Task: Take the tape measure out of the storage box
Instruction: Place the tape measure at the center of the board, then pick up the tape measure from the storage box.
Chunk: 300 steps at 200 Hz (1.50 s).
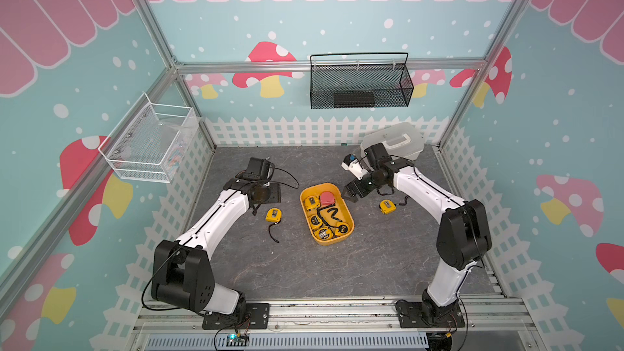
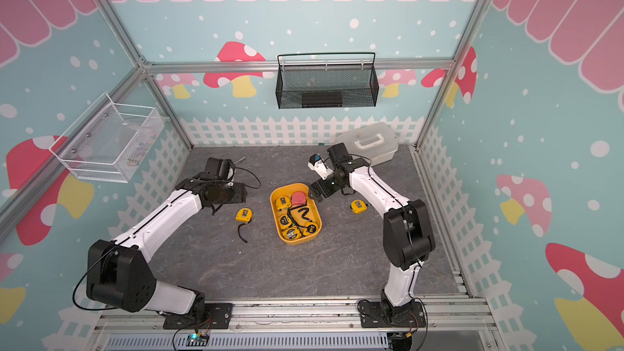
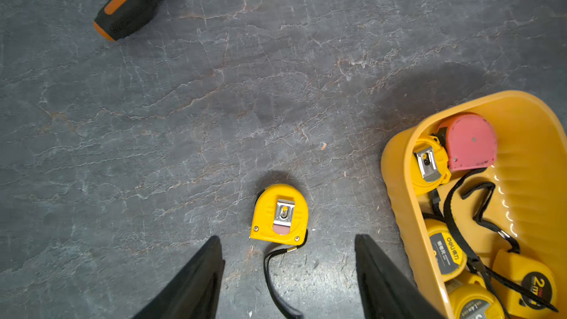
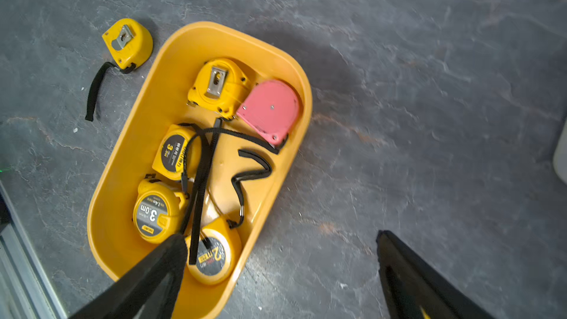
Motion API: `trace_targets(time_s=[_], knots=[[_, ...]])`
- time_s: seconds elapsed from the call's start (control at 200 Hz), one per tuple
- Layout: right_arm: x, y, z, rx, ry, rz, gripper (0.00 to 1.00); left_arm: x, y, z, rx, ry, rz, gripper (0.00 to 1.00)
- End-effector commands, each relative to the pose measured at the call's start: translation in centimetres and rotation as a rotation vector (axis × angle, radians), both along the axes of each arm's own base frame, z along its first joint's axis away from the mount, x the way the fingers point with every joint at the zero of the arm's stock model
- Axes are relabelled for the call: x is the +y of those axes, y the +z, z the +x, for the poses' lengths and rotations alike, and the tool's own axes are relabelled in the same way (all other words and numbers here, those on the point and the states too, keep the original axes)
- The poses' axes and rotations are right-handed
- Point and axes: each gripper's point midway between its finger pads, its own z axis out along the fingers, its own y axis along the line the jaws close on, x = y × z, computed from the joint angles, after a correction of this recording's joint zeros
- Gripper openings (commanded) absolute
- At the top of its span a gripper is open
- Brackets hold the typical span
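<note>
The right tool (image 4: 280,235) hides part of the storage box (image 4: 135,148).

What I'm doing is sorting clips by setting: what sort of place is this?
Likely a staged robot test cell: aluminium frame, cartoon mushroom wall panels, left arm and right arm flanking a storage box of tape measures.

The yellow box (image 1: 329,242) sat on the tabletop (image 1: 371,265), holding four yellow tape measures (image 1: 311,202) and a pink tape measure (image 1: 327,197). Two loose tape measures (image 1: 273,215) (image 1: 387,206) lay outside.
</note>
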Motion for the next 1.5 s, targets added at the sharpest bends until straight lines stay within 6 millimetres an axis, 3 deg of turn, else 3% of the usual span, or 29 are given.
trace_targets(time_s=[0.0,0.22,0.45,0.931,1.196,1.496], knots=[[1.4,-1.8,0.7,-0.007,0.067,-0.076,0.95,1.3,-0.5,-1.1,0.019,0.051,0.001,0.7],[5.1,-4.0,1.7,-0.034,0.162,-0.135,0.9,2.0,-1.1,-1.9,0.021,0.087,-0.032,0.7],[7.1,-6.4,2.5,-0.023,0.207,-0.179,0.89,2.1,-1.8,-2.6,0.037,0.097,-0.057,0.7],[8.2,-9.5,3.9,-0.015,0.229,-0.247,0.88,2.0,-2.7,-3.5,0.053,0.107,-0.076,0.7],[7.5,-10.9,4.2,-0.03,0.241,-0.339,0.88,1.8,-3.1,-3.6,0.062,0.109,-0.089,0.7],[6.4,-12.3,2.2,0.03,0.298,-0.381,0.83,1.7,-3.7,-3.8,0.074,0.118,-0.1,0.7]])
